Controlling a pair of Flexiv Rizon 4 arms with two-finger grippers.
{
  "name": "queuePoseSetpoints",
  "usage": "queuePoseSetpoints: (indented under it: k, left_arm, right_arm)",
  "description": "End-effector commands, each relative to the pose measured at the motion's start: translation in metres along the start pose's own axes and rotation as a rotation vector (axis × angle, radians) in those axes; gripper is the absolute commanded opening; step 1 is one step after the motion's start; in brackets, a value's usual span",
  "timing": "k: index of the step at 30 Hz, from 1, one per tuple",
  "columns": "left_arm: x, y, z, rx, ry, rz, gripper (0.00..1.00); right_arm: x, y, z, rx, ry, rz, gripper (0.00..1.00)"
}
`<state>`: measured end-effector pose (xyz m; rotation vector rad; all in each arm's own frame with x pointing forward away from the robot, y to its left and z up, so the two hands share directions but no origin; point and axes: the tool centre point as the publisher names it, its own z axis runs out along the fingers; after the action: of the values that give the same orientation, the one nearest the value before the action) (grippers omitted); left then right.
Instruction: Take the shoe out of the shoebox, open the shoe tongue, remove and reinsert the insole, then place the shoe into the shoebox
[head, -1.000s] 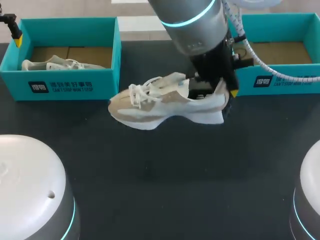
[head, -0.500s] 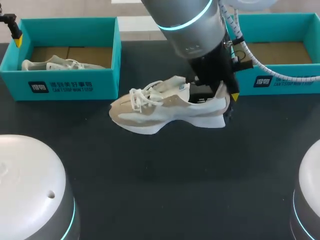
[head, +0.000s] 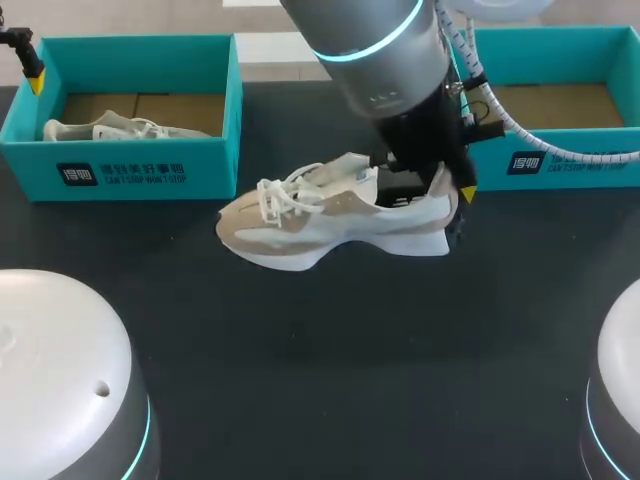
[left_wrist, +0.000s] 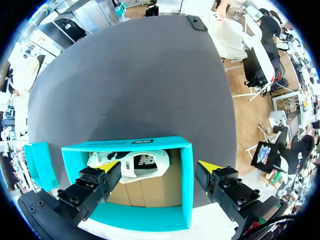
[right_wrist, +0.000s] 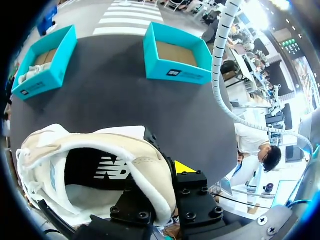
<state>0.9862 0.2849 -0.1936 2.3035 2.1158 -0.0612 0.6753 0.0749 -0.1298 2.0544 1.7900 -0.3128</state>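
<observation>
A white and beige shoe hangs lengthwise over mid-table, toe to the left, its sole well above the dark tabletop. My right gripper is shut on its heel collar, one finger inside the shoe and one outside. From the right wrist, the shoe shows its open mouth and dark insole, with the right gripper pinching the padded heel rim. My left gripper hangs open above the left teal shoebox, touching nothing. Only a black finger with its yellow tip shows in the head view.
The left shoebox holds a second pale shoe. A second teal shoebox stands at the back right, showing only its cardboard floor. Two white arm bases fill the near corners.
My right gripper and the shoe have come slightly down and toward the table's front, the toe dropping a little. The left gripper has not moved.
</observation>
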Motion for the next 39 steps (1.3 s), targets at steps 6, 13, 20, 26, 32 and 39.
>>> queuePoseSetpoints:
  k: [6,13,20,26,32,39]
  left_arm:
    - [0.0,-0.001,0.0,-0.001,0.0,0.001,1.0]
    - [0.0,-0.001,0.0,-0.001,0.0,0.001,1.0]
    - [0.0,-0.001,0.0,-0.001,0.0,0.001,1.0]
    - [0.0,-0.001,0.0,-0.001,0.0,0.001,1.0]
    - [0.0,-0.001,0.0,-0.001,0.0,0.001,1.0]
    - [0.0,-0.001,0.0,-0.001,0.0,0.001,1.0]
  right_arm:
    - [0.034,-0.014,0.038,-0.003,0.01,0.085,0.0]
    - [0.067,-0.02,0.079,0.053,0.019,0.057,0.0]
    - [0.086,-0.022,0.129,0.025,0.061,0.088,0.0]
    - [0.093,-0.023,0.156,0.02,0.091,0.06,0.0]
    - [0.097,-0.021,0.175,0.006,0.118,0.068,0.0]
    - [0.108,-0.021,0.196,0.015,0.102,0.075,0.0]
